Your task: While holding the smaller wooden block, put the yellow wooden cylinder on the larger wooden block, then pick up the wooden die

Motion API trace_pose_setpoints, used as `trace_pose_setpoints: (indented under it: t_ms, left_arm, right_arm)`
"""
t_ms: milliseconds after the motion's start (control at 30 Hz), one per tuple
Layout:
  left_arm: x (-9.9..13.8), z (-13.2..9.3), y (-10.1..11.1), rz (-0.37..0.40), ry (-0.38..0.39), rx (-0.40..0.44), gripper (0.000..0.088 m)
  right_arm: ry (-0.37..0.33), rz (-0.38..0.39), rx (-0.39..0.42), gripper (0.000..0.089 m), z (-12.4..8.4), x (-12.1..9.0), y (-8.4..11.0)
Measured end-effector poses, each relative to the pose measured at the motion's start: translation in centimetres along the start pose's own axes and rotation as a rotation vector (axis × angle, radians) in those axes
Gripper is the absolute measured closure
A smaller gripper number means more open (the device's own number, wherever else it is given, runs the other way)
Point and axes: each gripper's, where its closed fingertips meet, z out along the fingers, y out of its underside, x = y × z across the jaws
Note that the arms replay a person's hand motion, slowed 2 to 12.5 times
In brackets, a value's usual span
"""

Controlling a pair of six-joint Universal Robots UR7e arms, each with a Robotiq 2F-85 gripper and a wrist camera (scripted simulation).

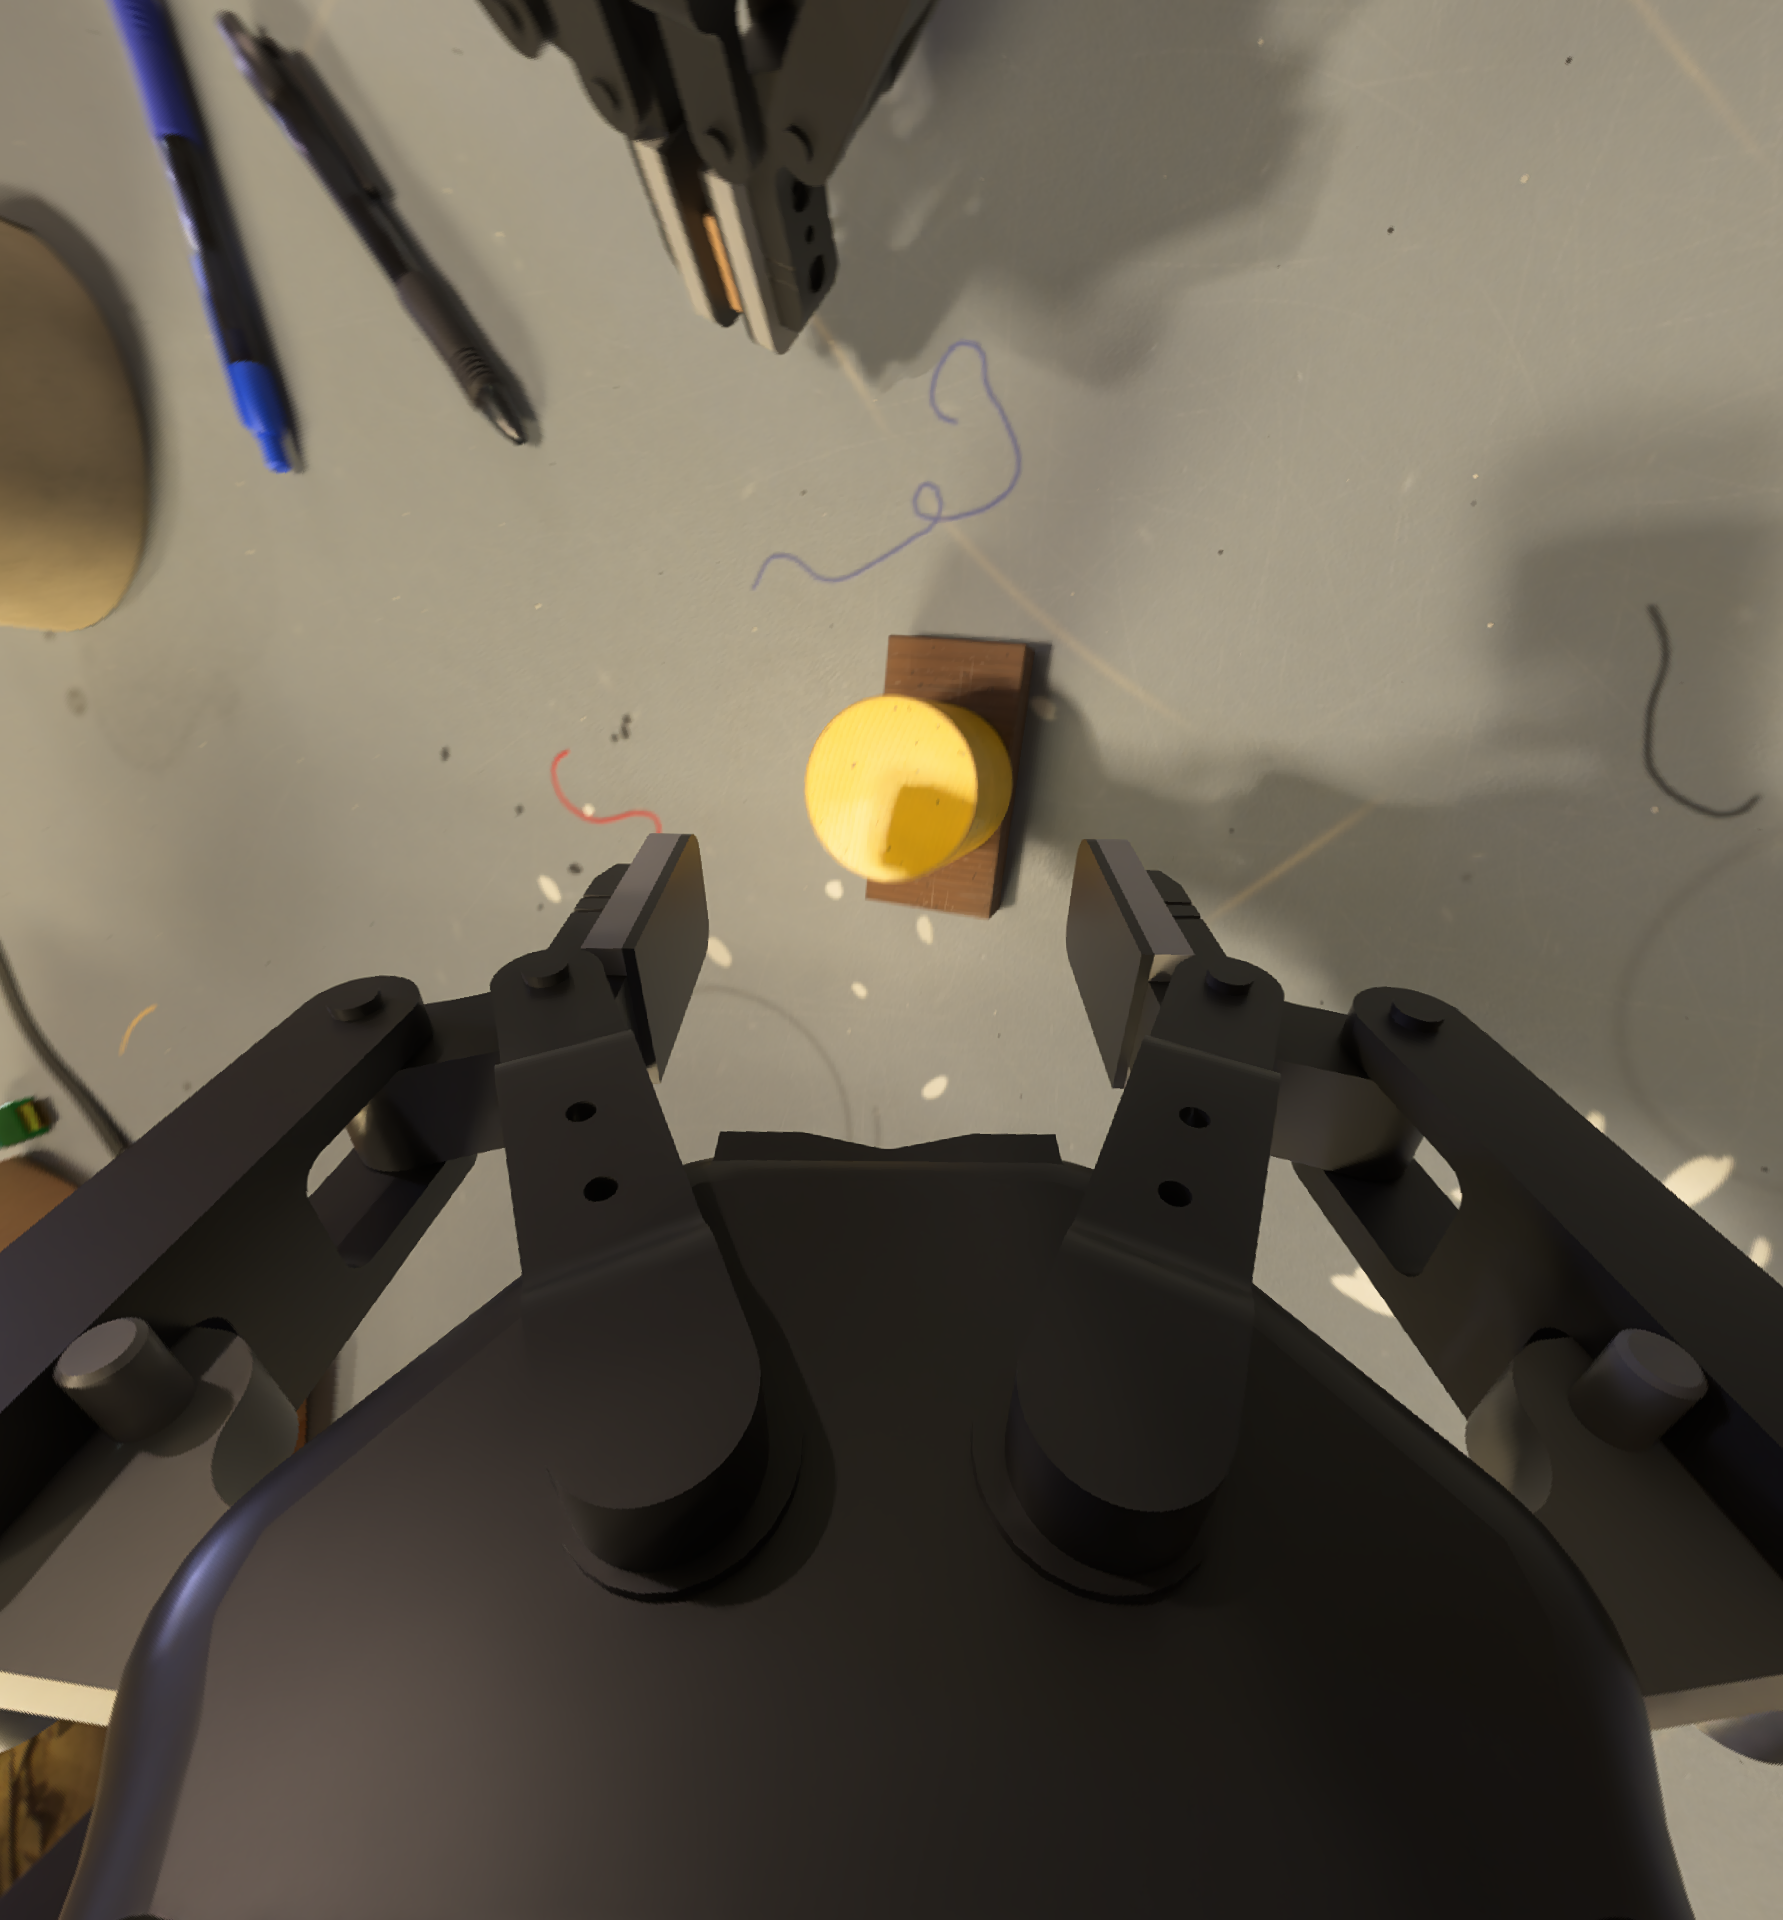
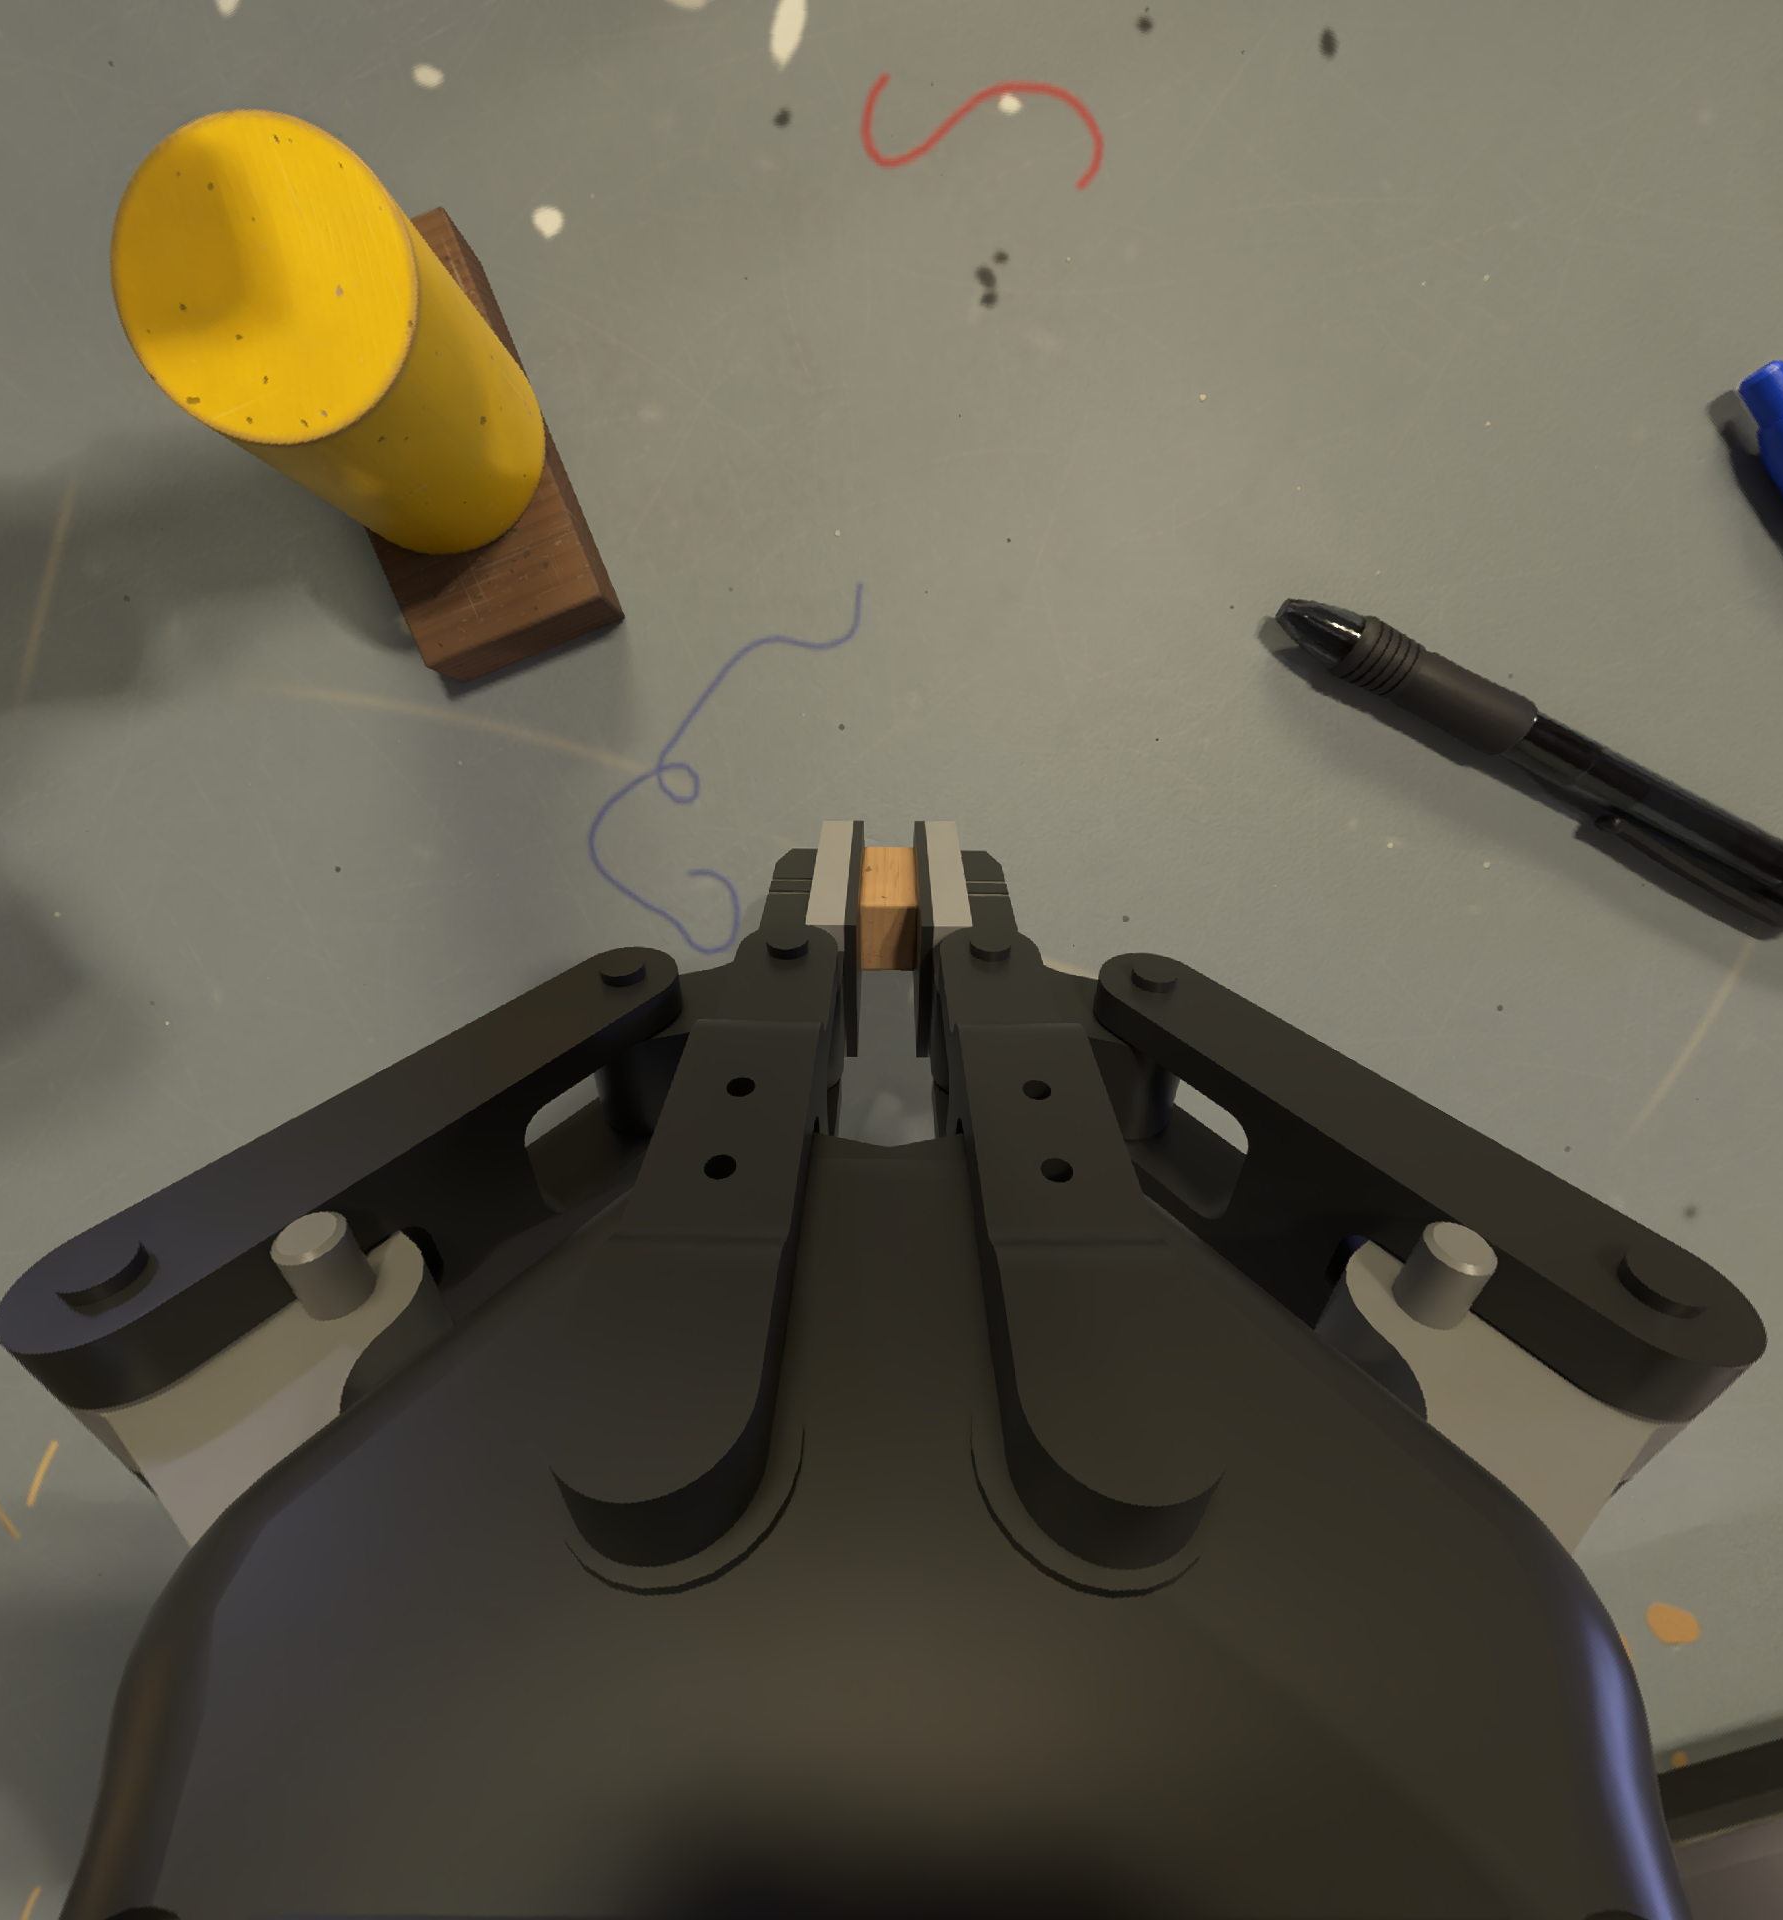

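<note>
The yellow wooden cylinder [image 1: 906, 784] stands upright on the larger dark brown wooden block [image 1: 954, 677], which lies flat on the grey table. My left gripper [image 1: 887, 883] is open and empty, high above the cylinder. My right gripper [image 2: 887, 868] is shut on the smaller light wooden block [image 2: 887, 904] and holds it above the table. The cylinder [image 2: 315, 332] and the larger block [image 2: 513, 603] show at the upper left of the right wrist view. The right gripper [image 1: 752, 281] also shows at the top of the left wrist view. No die is in view.
A blue pen [image 1: 212, 249] and a black pen [image 1: 388, 229] lie at the upper left of the left wrist view, next to a beige round container [image 1: 25, 416]. The black pen [image 2: 1552, 748] lies right of the right gripper. A cable [image 1: 25, 1018] and a small green part [image 1: 19, 1120] sit at the left.
</note>
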Motion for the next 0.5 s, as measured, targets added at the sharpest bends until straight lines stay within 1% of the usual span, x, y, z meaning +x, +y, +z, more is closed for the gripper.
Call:
trace_pose_setpoints:
  t_ms: [100,233,333,500]
  left_arm:
    - [-0.5,-2.1,0.8,-0.025,-0.047,0.020,0.0288]
    - [-1.3,-5.1,2.7,-0.079,-0.112,0.029,0.0331]
    - [-1.9,-7.1,5.0,-0.136,-0.161,0.010,0.0352]
    - [-2.9,-10.1,9.6,-0.251,-0.241,-0.048,0.0357]
  right_arm:
    - [-0.002,-0.001,-0.002,0.0809,0.0,0.0,0.0]
    - [-0.002,-0.004,-0.005,0.0809,0.0,0.0,0.0]
    - [-0.002,-0.006,-0.007,0.0809,0.0,0.0,0.0]
    - [0.000,-0.007,-0.009,0.0809,0.0,0.0,0.0]
